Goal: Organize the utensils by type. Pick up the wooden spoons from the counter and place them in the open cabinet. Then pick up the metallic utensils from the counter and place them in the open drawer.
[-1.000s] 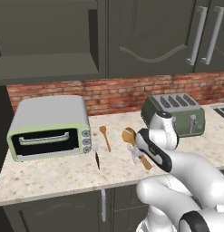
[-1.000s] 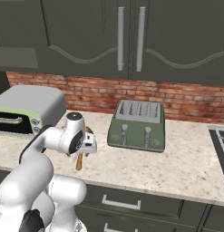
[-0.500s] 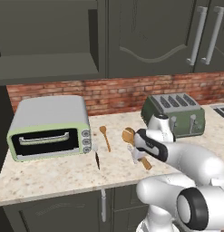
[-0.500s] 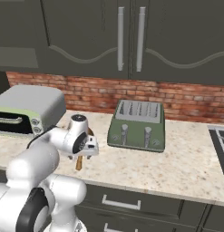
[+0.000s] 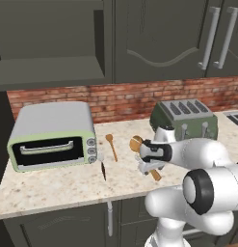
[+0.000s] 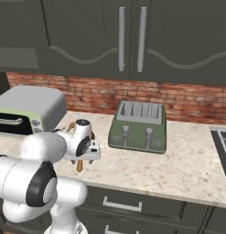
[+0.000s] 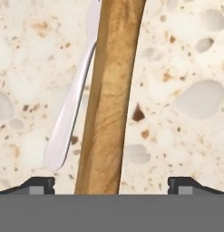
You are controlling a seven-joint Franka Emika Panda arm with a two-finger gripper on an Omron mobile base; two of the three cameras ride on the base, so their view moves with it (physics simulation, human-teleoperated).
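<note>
The larger wooden spoon (image 5: 136,143) lies on the beige counter (image 5: 58,185), its handle (image 7: 111,99) running straight up the hand view between my two fingertips. My gripper (image 5: 148,168) (image 6: 82,159) (image 7: 112,185) hovers low over that handle, jaws open on either side and holding nothing. A thin silver fork (image 7: 70,113) lies against the handle's left side. The smaller wooden spoon (image 5: 111,146) and the black-and-silver knife (image 5: 103,169) rest to the left, near the toaster oven. The open cabinet (image 5: 48,72) is above at the left.
A green-fronted toaster oven (image 5: 53,132) (image 6: 27,109) stands at the counter's left. A green toaster (image 5: 185,120) (image 6: 139,125) sits close to the right of my hand. Closed upper cabinets with bar handles (image 6: 130,39) hang above the brick wall.
My hand has shifted slightly left and down over the large spoon's handle. The jaws stay open and the utensils have not moved.
</note>
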